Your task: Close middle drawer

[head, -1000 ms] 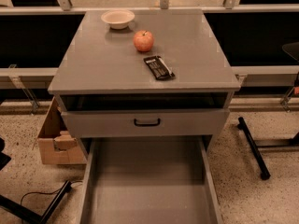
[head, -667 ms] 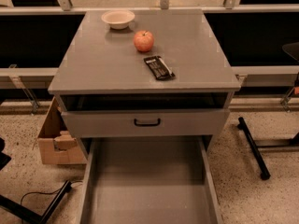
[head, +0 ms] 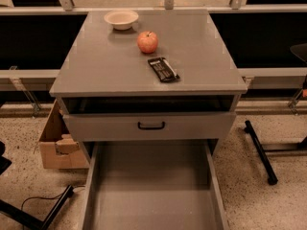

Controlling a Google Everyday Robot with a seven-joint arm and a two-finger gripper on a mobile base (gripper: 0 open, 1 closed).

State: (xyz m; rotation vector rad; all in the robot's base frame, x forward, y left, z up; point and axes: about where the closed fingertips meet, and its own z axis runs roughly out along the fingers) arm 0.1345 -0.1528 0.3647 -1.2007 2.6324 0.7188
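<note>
The long grey middle drawer (head: 151, 190) stood pulled far out beneath the front edge of the grey worktop (head: 201, 56), lengthwise square to it, wanting a push inward; the gripper was nowhere in sight, so I couldn't tell its state.

Middle drawer (head: 151, 195) front and jaws off-frame

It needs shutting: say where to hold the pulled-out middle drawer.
Take the middle drawer by its front end, hidden below the picture's edge, from the near side; its straight walls run back into the cabinet. The gripper is not in view.
</note>
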